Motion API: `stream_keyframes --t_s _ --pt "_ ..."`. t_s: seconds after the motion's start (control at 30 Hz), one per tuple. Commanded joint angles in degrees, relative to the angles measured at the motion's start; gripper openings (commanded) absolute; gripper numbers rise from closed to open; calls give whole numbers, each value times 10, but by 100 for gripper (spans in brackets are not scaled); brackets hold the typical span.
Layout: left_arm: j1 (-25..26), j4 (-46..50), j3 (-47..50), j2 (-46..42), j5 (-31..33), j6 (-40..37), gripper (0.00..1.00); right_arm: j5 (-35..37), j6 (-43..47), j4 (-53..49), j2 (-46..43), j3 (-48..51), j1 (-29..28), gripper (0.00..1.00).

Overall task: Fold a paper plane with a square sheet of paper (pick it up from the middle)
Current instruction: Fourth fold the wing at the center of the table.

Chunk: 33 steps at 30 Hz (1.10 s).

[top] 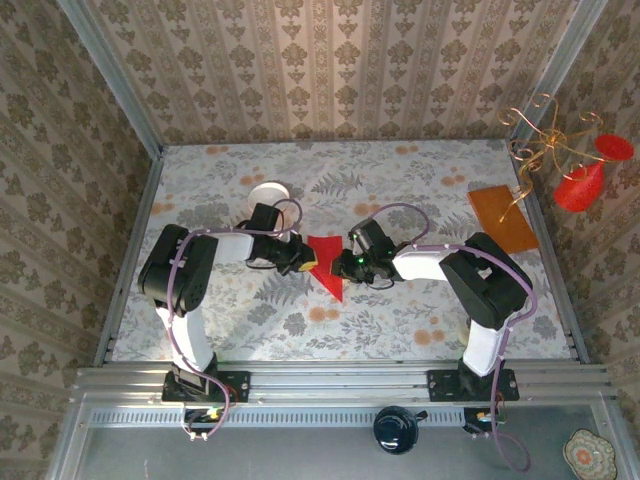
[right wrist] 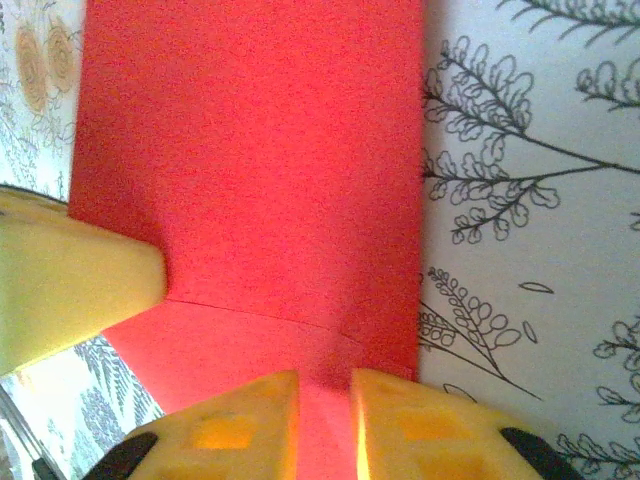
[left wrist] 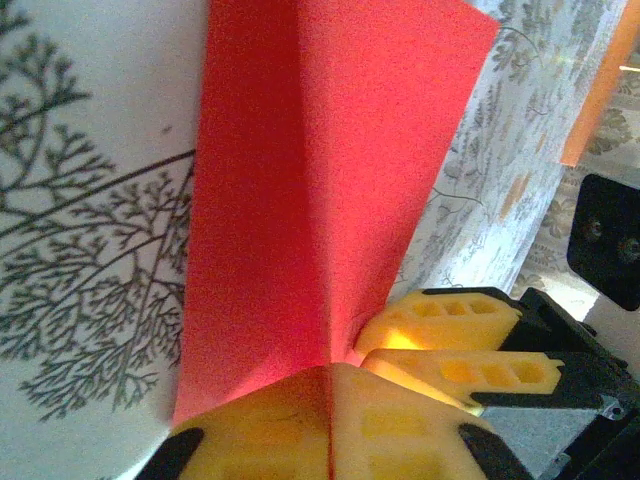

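The red square sheet of paper [top: 328, 268] lies mid-table, folded into a pointed, plane-like wedge with its tip toward the near edge. My left gripper [top: 304, 258] is at its left side. In the left wrist view its yellow jaws [left wrist: 330, 400] are pressed together on a raised centre crease of the red paper [left wrist: 300, 180]. My right gripper [top: 351, 263] is at the paper's right side. Its jaws [right wrist: 325, 420] stand a narrow gap apart over the flat red paper [right wrist: 250, 150], nothing pinched. The right gripper's fingers [left wrist: 450, 320] show beside the crease.
A small white bowl [top: 268, 193] sits behind the left gripper. An orange-brown board [top: 503, 218] lies at the back right, under a gold wire stand with red ornaments [top: 578, 180]. Patterned walls close in the table on three sides.
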State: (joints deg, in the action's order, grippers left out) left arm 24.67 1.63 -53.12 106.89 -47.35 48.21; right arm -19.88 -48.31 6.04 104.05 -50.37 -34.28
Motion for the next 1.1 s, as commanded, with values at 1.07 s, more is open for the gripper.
stream_keyframes --t_s 1.07 --pt "44 124 -72 -59 170 73 5 390 242 -117 -31 -60 -180 42"
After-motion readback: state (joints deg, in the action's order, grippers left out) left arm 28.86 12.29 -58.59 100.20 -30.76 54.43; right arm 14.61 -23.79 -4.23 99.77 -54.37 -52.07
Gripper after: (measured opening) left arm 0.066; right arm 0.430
